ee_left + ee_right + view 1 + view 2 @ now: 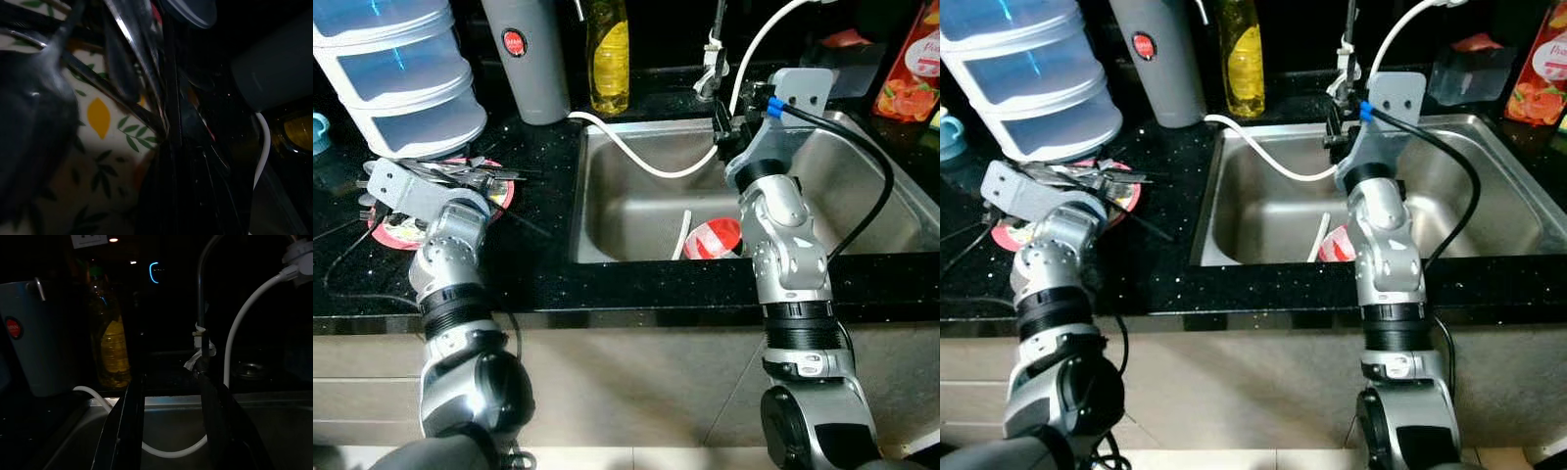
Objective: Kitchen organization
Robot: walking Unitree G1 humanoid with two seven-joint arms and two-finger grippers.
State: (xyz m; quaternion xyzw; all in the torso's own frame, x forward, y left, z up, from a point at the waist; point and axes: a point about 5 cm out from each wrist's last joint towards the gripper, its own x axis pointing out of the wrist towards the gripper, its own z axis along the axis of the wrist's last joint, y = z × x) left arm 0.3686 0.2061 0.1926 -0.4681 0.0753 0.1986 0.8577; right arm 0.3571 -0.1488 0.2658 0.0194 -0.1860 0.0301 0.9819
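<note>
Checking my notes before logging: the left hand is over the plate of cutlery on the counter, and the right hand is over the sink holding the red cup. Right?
Not quite. The right hand is open and empty above the sink, as the right wrist view shows; the red cup lies on the sink floor. The left hand is over the plate of cutlery.

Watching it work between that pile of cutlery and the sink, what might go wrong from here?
Three things, as guesses:
1. The left gripper is in among loose cutlery heaped on a patterned plate; a careless pull might scatter pieces across the counter.
2. The right gripper, open, hangs above the sink close to the white hose and may snag it.
3. The oil bottle behind the sink could get bumped.
</note>
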